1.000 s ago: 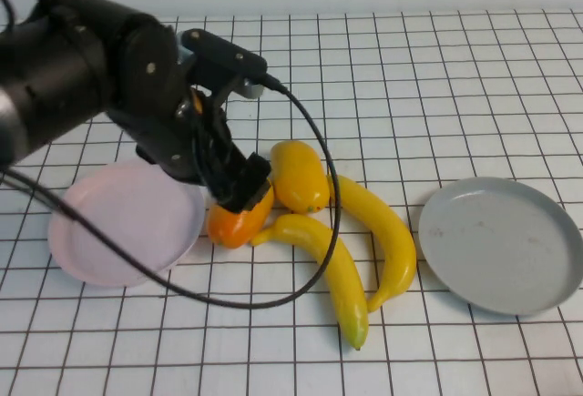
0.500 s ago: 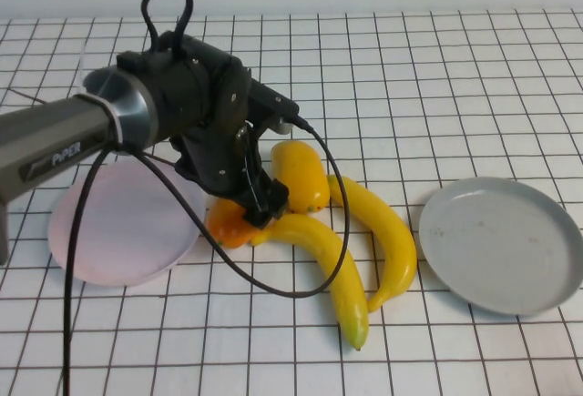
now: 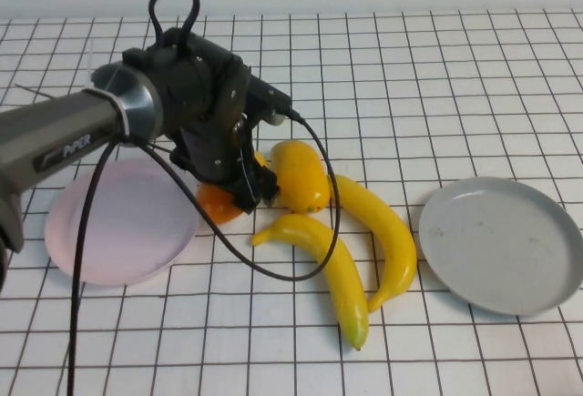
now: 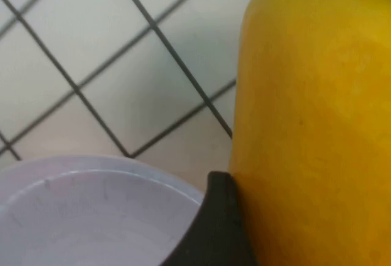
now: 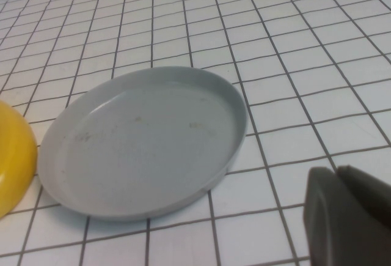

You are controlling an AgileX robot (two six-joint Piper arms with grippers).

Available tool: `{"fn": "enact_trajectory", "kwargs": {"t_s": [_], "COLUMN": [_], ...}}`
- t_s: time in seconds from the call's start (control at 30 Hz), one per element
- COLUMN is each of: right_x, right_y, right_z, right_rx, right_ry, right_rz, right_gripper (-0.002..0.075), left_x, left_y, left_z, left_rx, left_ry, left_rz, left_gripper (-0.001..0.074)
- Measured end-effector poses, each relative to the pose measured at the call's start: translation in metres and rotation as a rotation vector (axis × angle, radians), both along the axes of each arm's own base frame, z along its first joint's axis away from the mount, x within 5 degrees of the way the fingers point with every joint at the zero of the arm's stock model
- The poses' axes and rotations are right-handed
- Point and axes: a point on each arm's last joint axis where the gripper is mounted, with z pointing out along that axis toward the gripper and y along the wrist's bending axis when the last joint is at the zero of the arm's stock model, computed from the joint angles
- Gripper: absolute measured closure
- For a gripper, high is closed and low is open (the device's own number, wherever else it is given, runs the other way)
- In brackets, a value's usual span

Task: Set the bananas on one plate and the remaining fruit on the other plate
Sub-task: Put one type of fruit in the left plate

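Left gripper (image 3: pixel 244 188): low over the table between the pink plate and the fruit cluster, at the near-left mango; wrist view shows one dark finger (image 4: pixel 214 229) pressed flat against a yellow fruit skin; looks clamped on that mango, judged from the contact and the pose.
Pink plate (image 3: pixel 118 223): far left, bare; its rim lies just beside the gripped mango.
Gripped mango (image 3: pixel 219 203): orange-red end pokes out below the gripper toward the pink plate; whether it is off the table, cannot tell.
Second mango (image 3: pixel 299 175): just right of the gripper, touching or nearly touching it; free.
Handling, mangoes: plump, smooth, probably stiff-skinned and moderately heavy; rounded sides may let fingers slide; best taken across the short middle, not the tapering ends.
Bananas (image 3: pixel 328 264): two, side by side, right of the mangoes, curving toward the near edge; the right one (image 3: pixel 381 232) sits near the grey-blue plate.
Handling, bananas: long, curved, likely light; grip at mid-length so they hang balanced; a hold near a tip would let them swing.
Grey-blue plate (image 3: pixel 501 244): far right, bare, apart from all fruit.
Right gripper (image 5: pixel 348 217): out of the high view; parked near the grey-blue plate; holds nothing; fingers shut.
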Motion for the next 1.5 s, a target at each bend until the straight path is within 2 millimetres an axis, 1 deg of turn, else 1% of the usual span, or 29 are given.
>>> {"fn": "enact_trajectory", "kwargs": {"t_s": [0.13, 0.23, 0.27, 0.33, 0.4, 0.6, 0.7, 0.77, 0.87, 0.97, 1.3, 1.33, 1.43, 1.5], "right_x": [0.0, 0.0, 0.0, 0.0, 0.0, 0.0, 0.0, 0.0, 0.0, 0.0, 0.0, 0.0, 0.0, 0.0], "right_y": [0.0, 0.0, 0.0, 0.0, 0.0, 0.0, 0.0, 0.0, 0.0, 0.0, 0.0, 0.0, 0.0, 0.0], "right_z": [0.0, 0.0, 0.0, 0.0, 0.0, 0.0, 0.0, 0.0, 0.0, 0.0, 0.0, 0.0, 0.0, 0.0], "right_rx": [0.0, 0.0, 0.0, 0.0, 0.0, 0.0, 0.0, 0.0, 0.0, 0.0, 0.0, 0.0, 0.0, 0.0], "right_ry": [0.0, 0.0, 0.0, 0.0, 0.0, 0.0, 0.0, 0.0, 0.0, 0.0, 0.0, 0.0, 0.0, 0.0], "right_rz": [0.0, 0.0, 0.0, 0.0, 0.0, 0.0, 0.0, 0.0, 0.0, 0.0, 0.0, 0.0, 0.0, 0.0], "right_gripper": [0.0744, 0.0744, 0.0744, 0.0744, 0.0744, 0.0744, 0.0744, 0.0744, 0.0744, 0.0744, 0.0744, 0.0744, 0.0744, 0.0744], "left_x": [0.001, -0.006, -0.01, -0.016, -0.021, -0.027, -0.025, -0.023, -0.019, -0.016, -0.015, -0.016, -0.017, -0.017], "left_y": [0.001, 0.007, 0.01, 0.018, 0.033, 0.087, 0.105, 0.113, 0.116, 0.114, 0.113, 0.113, 0.113, 0.113], "left_z": [0.034, 0.06, 0.066, 0.07, 0.067, 0.034, 0.029, 0.029, 0.03, 0.031, 0.03, 0.03, 0.03, 0.03], "left_rx": [-0.031, -0.051, -0.05, -0.043, -0.029, 0.045, 0.063, 0.062, 0.044, 0.014, -0.009, -0.004, 0.01, 0.011], "left_ry": [-0.086, -0.125, -0.127, -0.116, -0.091, 0.004, 0.011, 0.008, -0.018, -0.052, -0.056, -0.052, -0.042, -0.031], "left_rz": [0.017, 0.032, 0.039, 0.055, 0.087, 0.306, 0.39, 0.422, 0.433, 0.426, 0.429, 0.421, 0.398, 0.389], "left_gripper": [0.0188, 0.0188, 0.0188, 0.0188, 0.0188, 0.0188, 0.0188, 0.0189, 0.0188, 0.0188, 0.0189, 0.0183, 0.0099, 0.0069]}}
